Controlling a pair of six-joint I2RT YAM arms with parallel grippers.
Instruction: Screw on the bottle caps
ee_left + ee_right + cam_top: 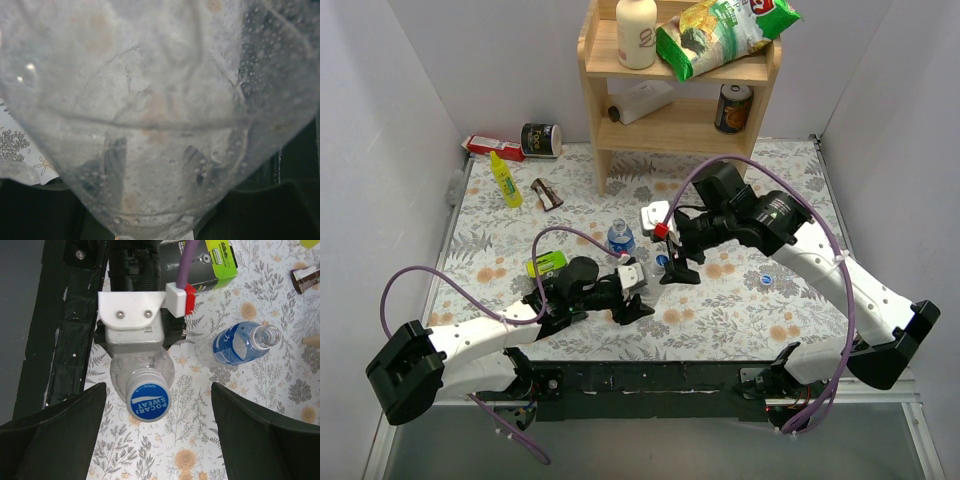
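Observation:
My left gripper [635, 298] is shut on the plain clear bottle [160, 100], which fills the left wrist view. In the right wrist view that bottle [142, 367] points at the camera with a blue cap [147, 400] sitting on its neck; the cap also shows in the top view [663, 260]. My right gripper [159, 395] is open wide, one finger on each side of the cap and not touching it. The blue-labelled bottle [237, 342] stands on the mat with an uncapped mouth, also seen from above [620, 238]. A second blue cap [767, 279] lies loose on the mat to the right.
A wooden shelf [680, 120] with a white bottle, a snack bag and a can stands at the back. A yellow squeeze bottle [505, 180], a dark tin [542, 140] and a green razor box [547, 263] lie on the left. The black table edge [60, 340] is close.

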